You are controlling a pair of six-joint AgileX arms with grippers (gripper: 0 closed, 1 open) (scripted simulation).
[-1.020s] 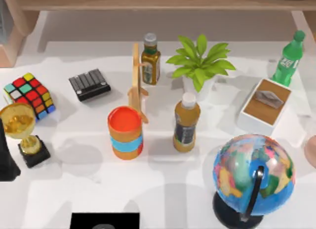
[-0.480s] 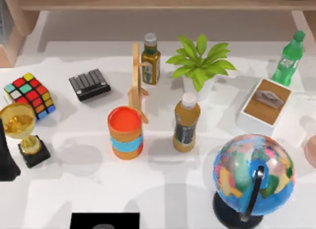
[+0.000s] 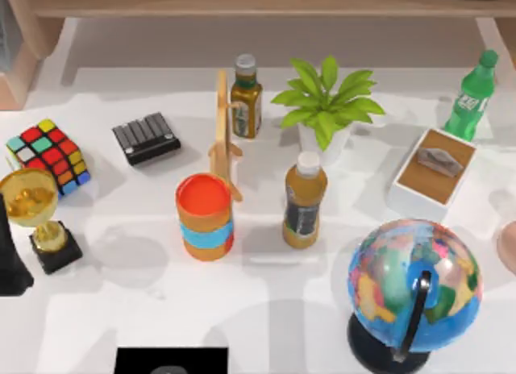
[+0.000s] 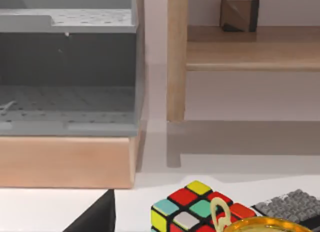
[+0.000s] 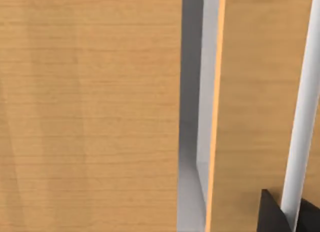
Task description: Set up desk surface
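Top view, left arm at desk surface left edge

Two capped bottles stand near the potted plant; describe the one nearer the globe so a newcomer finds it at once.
Start at the big blue globe on the desk surface at the right. Just to its left, in front of the potted plant, stands the orange juice bottle. Its white cap and dark label set it apart from the darker, grey-capped bottle behind.
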